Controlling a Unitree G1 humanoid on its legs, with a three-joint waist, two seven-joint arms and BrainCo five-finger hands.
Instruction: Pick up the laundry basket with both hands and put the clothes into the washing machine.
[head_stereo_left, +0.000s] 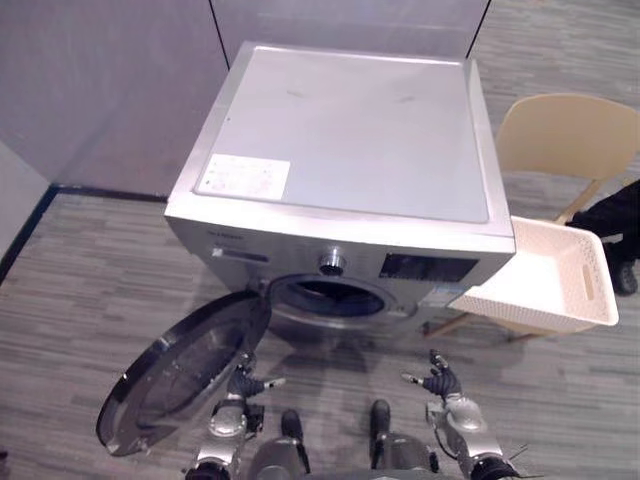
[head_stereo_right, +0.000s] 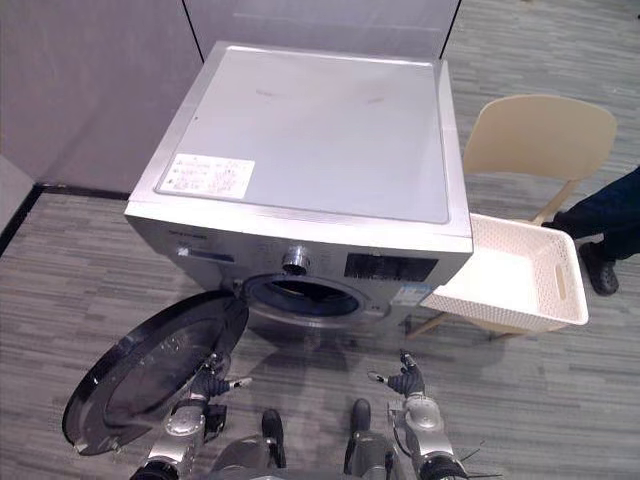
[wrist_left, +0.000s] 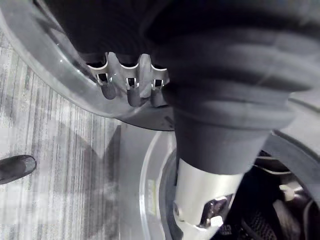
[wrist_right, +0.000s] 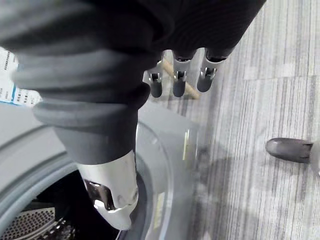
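The white perforated laundry basket (head_stereo_left: 560, 285) rests tilted on a beige chair (head_stereo_left: 565, 135) just right of the silver washing machine (head_stereo_left: 350, 130). What shows of the basket's inside looks bare. The machine's round door (head_stereo_left: 185, 365) hangs wide open to the left, leaving the dark drum opening (head_stereo_left: 330, 298) uncovered. My left hand (head_stereo_left: 245, 383) hovers low beside the door's inner edge with its fingers (wrist_left: 127, 85) relaxed and nothing in them. My right hand (head_stereo_left: 437, 378) floats in front of the machine's lower right; its fingers (wrist_right: 177, 80) are straight and hold nothing.
A person in dark clothes (head_stereo_right: 605, 210) stands at the far right behind the basket, one shoe (head_stereo_right: 600, 268) on the floor. Grey partition walls (head_stereo_left: 100, 80) stand behind the machine. Striped grey floor (head_stereo_left: 80, 290) spreads out in front.
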